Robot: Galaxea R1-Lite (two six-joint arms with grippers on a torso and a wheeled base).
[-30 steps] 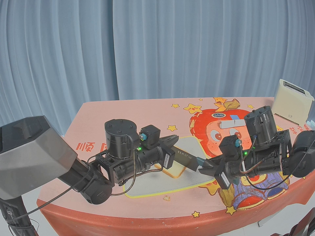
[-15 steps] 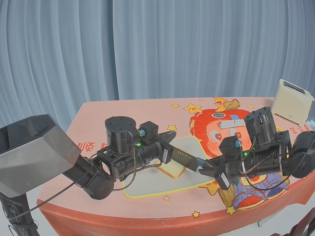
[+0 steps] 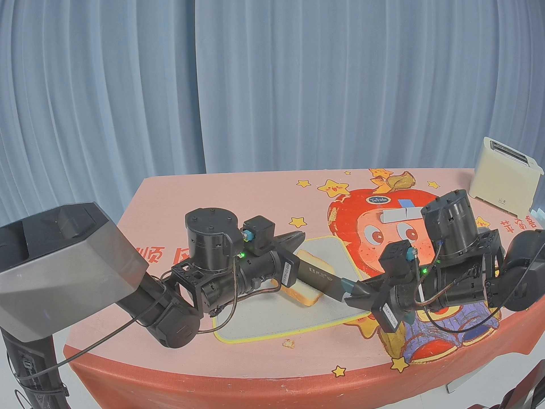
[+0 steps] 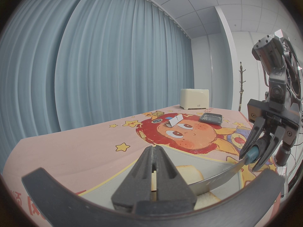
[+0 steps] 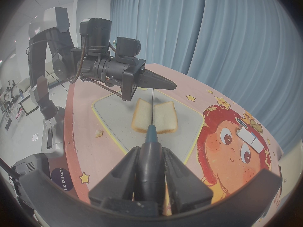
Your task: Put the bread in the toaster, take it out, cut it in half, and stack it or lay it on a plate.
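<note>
As the right tool [image 3: 356,288] clamps the knife [image 5: 151,138], its blade runs leftward across the middle of the bread [image 5: 164,117] on the cutting board [image 3: 255,320]; the left tool [image 3: 301,237], pressed together, sits just left.

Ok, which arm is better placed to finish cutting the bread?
Right. The right hand is shut on the knife, whose blade lies across the bread on the cutting board. The left hand is shut beside the bread, holding no tool.
</note>
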